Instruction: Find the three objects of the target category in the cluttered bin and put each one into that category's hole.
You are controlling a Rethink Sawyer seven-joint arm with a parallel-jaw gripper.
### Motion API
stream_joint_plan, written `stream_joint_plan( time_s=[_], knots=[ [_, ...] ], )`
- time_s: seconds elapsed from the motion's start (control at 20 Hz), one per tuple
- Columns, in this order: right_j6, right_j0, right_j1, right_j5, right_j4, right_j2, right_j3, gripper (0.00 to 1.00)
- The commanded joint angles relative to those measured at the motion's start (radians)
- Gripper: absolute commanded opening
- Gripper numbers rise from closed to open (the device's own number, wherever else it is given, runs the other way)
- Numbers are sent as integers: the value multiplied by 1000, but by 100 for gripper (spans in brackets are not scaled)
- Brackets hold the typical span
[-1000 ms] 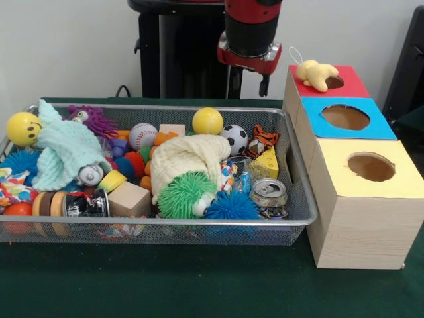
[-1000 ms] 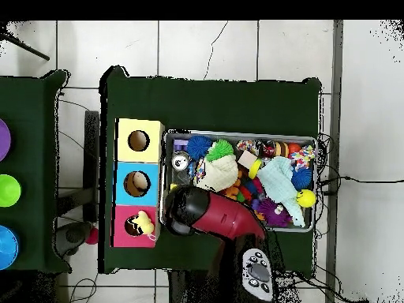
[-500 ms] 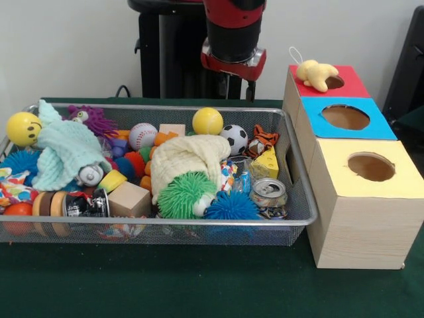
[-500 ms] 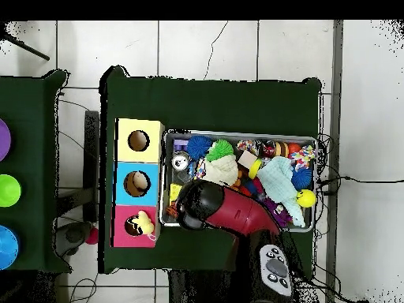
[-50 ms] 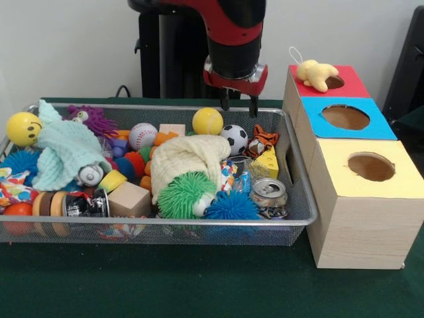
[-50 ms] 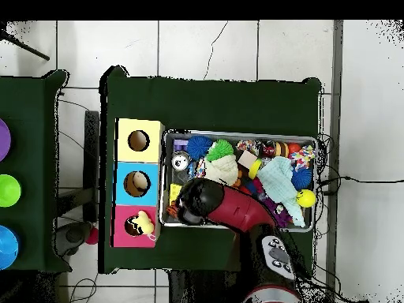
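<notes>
Right, the yellow plush toy (image 5: 316, 73) lies on the red box top (image 5: 344, 86), off to the side of the end effector (image 5: 238, 105) and about level with it in the front view. It is half over the red hole (image 5: 334, 82), not dropped in. Its long axis runs roughly across the box top; a thin loop sticks up from its end nearest the end effector.

The end effector hangs empty, its two dark fingers apart, over the bin's back corner closest to the boxes. Just below it: soccer ball (image 5: 233, 138) and tiger toy (image 5: 263, 140), with the yellow ball (image 5: 207, 120) beside them. The tips sit near the bin's back rim (image 5: 165, 108).

Bin contents are packed tight; a little bare mesh shows between items. The cream knit cloth (image 5: 189, 158) covers the middle, the green spiky ball (image 5: 183, 195) and blue spiky ball (image 5: 230, 207) press on the front wall, and the crushed can (image 5: 268, 193) sits in the front corner.

The blue hole (image 5: 345, 117) and yellow hole (image 5: 371, 167) are in a row with the red one, tight against the bin's end wall. In the overhead view something pale sits inside the blue hole. Open green counter (image 5: 165, 281) lies in front of the bin.
</notes>
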Motion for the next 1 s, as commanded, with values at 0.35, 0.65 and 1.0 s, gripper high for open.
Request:
stream_joint_plan(
  time_s=[0.35, 0.65, 1.0],
  knots=[
    [147, -45, 99, -161, 43, 162, 51, 100],
    [153, -55, 123, -146, 50, 174, 50, 100],
    [135, -53, 138, -96, 15, 149, 57, 100]
  ],
)
